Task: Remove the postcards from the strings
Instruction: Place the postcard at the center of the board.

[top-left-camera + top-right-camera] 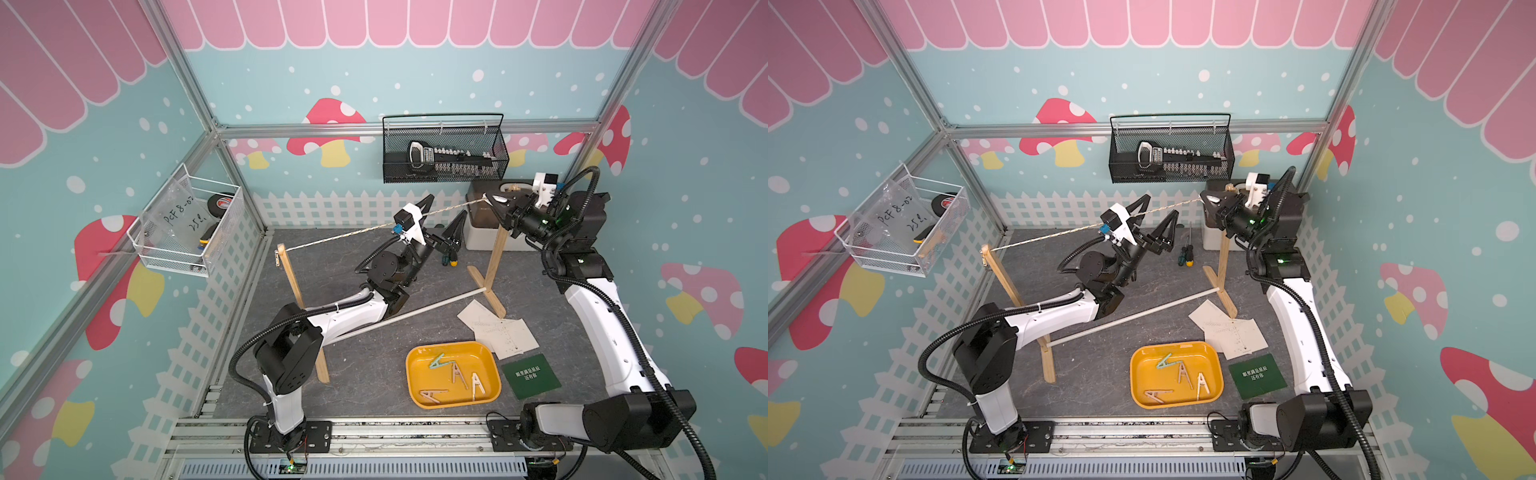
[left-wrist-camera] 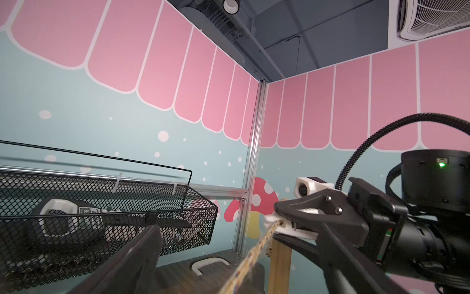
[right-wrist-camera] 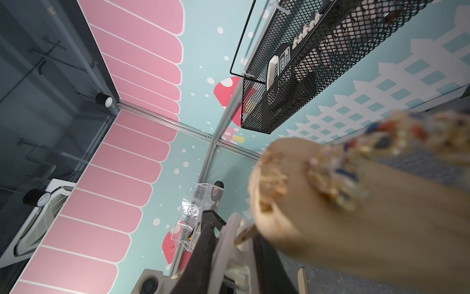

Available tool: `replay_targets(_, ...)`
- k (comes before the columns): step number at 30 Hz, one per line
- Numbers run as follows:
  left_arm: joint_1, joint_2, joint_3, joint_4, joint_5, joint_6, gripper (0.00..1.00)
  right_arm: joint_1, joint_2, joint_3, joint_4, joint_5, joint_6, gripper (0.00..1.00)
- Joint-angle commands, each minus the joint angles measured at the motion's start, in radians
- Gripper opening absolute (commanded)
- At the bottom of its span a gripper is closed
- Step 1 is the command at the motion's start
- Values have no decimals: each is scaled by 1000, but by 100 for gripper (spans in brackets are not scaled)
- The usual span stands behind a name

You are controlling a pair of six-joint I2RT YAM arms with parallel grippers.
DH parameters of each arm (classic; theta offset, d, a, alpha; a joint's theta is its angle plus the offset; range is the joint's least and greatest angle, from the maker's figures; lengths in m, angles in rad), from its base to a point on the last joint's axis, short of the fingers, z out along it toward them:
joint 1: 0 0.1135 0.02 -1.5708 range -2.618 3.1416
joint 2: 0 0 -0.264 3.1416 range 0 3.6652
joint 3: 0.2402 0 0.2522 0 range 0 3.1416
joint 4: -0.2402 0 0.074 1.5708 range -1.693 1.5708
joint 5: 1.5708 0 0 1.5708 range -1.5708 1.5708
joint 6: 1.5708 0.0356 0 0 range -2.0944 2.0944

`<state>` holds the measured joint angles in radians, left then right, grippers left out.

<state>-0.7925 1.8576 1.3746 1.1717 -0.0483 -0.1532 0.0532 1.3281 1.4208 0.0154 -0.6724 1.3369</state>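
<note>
Along the bench from its left edge, the left post (image 1: 293, 282) carries the string (image 1: 345, 235), and I see no card hanging anywhere on it. The left gripper (image 1: 446, 208) is up at the string past mid-span, jaws spread wide and holding nothing. Near the front edge sits the yellow tray (image 1: 469, 353) with four clothespins (image 1: 457, 372) in it. Just right of it, toward the right edge, the postcards (image 1: 505, 334) lie flat in a loose overlapping pile at the foot of the right post (image 1: 496, 262). The dark green card (image 1: 530, 376) lies apart from the pile, nearer the front. At the top of that post, the right gripper (image 1: 490, 198) is clenched on a white clothespin (image 2: 297, 231) that sits on the string.

I judge the cards themselves done: all I can see are off the line. What is left looks like tidying, namely freeing that one clip and dropping it in the tray.
</note>
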Motion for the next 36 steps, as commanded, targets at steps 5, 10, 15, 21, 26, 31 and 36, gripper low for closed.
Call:
replay_targets(5,-2,66,97,69,-43,-21,82,0,-18,-1,28,-16,11,0)
replay_targets(10,-1,78,107,88,-50,-28,49,2,-23,-5,30,-18,14,0)
replay_targets(15,-1,84,106,105,-62,-10,24,5,-26,-6,36,-21,24,0)
replay_targets(21,5,94,112,126,-96,31,0,5,-33,-11,39,-22,31,0)
replay_targets(26,19,93,122,106,-103,43,0,5,-43,-20,38,-27,33,0)
replay_targets(31,34,87,132,91,-117,74,0,5,-68,-53,30,-42,51,0)
replay_targets(36,50,80,134,78,-133,91,0,4,-88,-61,25,-56,67,0)
